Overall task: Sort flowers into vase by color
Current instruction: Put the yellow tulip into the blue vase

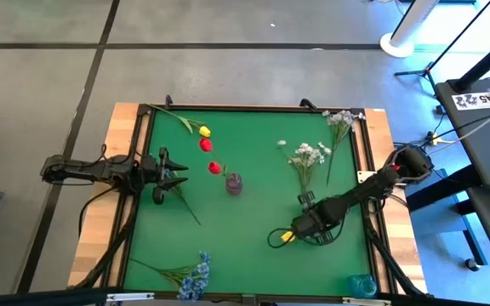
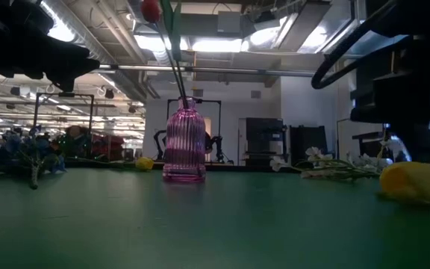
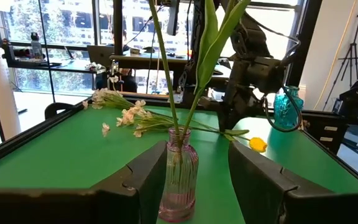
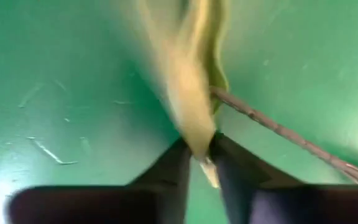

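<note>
Yellow tulip (image 1: 287, 236) lying on green mat (image 1: 253, 246); I see right gripper (image 4: 199, 154) jaws pinching its leaf. Left gripper (image 3: 194, 180) jaws part open, pointing toward pink vase (image 3: 178, 182), untouched.

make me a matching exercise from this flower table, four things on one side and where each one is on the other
Things:
1. pink vase
2. blue flowers
3. white flowers
4. teal vase

Places:
A. near right corner
B. lying right of centre
C. middle of the mat, holding red flowers
D. near edge, left of centre

Pairs: 1-C, 2-D, 3-B, 4-A
</note>
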`<state>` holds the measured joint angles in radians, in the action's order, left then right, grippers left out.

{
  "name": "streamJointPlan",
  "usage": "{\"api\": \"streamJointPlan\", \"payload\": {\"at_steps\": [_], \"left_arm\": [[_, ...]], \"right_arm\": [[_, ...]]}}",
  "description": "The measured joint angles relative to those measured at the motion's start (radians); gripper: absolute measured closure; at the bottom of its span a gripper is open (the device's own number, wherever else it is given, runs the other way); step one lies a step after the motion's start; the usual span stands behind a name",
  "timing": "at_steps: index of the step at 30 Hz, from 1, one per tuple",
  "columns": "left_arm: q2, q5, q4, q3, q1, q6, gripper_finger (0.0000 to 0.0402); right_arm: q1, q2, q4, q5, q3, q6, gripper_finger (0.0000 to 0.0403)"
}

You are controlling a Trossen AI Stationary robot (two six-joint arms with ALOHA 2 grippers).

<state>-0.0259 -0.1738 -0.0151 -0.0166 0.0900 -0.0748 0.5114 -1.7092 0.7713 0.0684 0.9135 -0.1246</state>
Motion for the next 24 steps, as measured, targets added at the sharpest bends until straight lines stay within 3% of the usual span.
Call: {"api": "streamJointPlan", "payload": {"at_steps": [2, 6, 10, 24], "left_arm": [[0.0, 0.0, 0.0, 0.0, 0.0, 0.0, 0.0234], [0.0, 0.0, 0.0, 0.0, 0.0, 0.0, 0.0234], [0.0, 0.0, 0.0, 0.0, 0.0, 0.0, 0.0234], [0.0, 0.0, 0.0, 0.0, 0.0, 0.0, 0.0234]], "right_arm": [[-0.001, 0.011, -0.002, -0.028, 0.0, -0.011, 0.0386], [0.019, 0.074, -0.04, -0.122, -0.006, -0.036, 0.0382], [0.071, 0.225, -0.106, -0.189, 0.006, -0.035, 0.0396], [0.227, 0.732, -0.61, -0.168, 0.008, -0.144, 0.0397]]}}
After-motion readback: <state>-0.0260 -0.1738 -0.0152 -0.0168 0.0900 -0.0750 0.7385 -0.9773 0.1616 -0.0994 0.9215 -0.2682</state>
